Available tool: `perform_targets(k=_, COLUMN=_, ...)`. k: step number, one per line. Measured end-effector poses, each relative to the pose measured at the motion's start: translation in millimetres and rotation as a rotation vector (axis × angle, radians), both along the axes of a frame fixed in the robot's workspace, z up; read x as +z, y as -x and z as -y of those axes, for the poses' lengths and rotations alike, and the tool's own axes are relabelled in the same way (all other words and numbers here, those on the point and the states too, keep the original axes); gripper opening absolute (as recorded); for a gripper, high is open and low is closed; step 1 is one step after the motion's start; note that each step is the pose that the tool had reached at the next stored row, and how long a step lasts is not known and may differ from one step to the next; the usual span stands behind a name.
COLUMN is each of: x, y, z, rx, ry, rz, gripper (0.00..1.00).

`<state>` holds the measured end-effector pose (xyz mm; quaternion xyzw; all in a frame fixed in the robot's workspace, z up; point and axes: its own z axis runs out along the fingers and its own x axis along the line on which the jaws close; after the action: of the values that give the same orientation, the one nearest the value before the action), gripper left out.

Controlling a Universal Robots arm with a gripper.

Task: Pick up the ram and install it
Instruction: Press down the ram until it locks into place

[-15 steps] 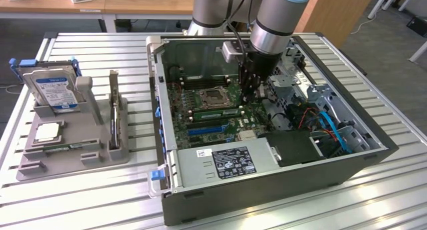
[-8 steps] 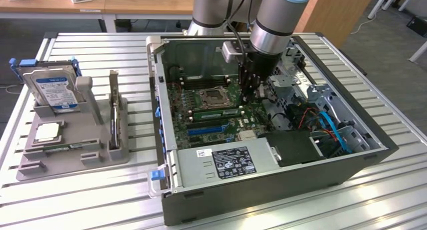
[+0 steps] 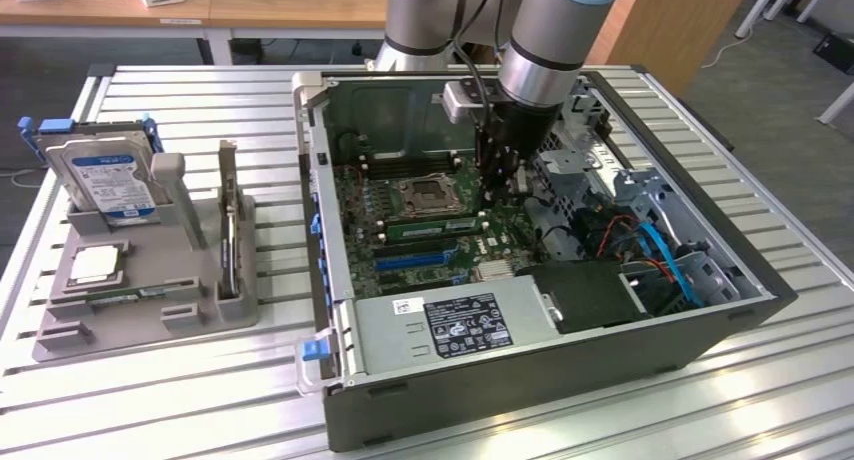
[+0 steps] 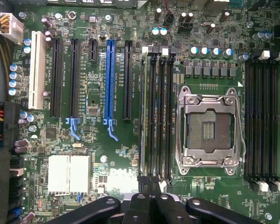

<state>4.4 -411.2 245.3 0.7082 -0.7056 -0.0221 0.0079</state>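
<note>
The ram (image 4: 143, 112) is a thin green stick standing on edge in the memory slot farthest from the CPU socket (image 4: 208, 128) in the bank beside it. In the exterior view the ram (image 3: 437, 224) lies low on the motherboard inside the open computer case (image 3: 534, 350). My gripper (image 3: 502, 188) hangs straight down into the case just above the motherboard, close to that slot bank. In the wrist view my gripper (image 4: 150, 181) is shut, its black fingers (image 4: 139, 205) pressed together over the end of the slots, with nothing seen between them.
On the exterior view's left, a grey holder (image 3: 187, 300) carries a silver blue-labelled hard drive (image 3: 104, 180) and a small square CPU chip (image 3: 96, 265). Cables, a drive cage (image 3: 627, 195) and the power supply (image 3: 461, 325) crowd the case around the motherboard.
</note>
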Motion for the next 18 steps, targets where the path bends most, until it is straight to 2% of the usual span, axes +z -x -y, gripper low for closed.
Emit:
perform_targets(k=10, x=-8.4, y=0.0, z=0.0, rx=0.000, ry=-0.0001, rz=0.0000, gripper=0.11)
perform_targets(k=18, x=-10.9, y=0.0, z=-0.1, rx=0.000, ry=-0.0002, rz=0.0000, gripper=0.11)
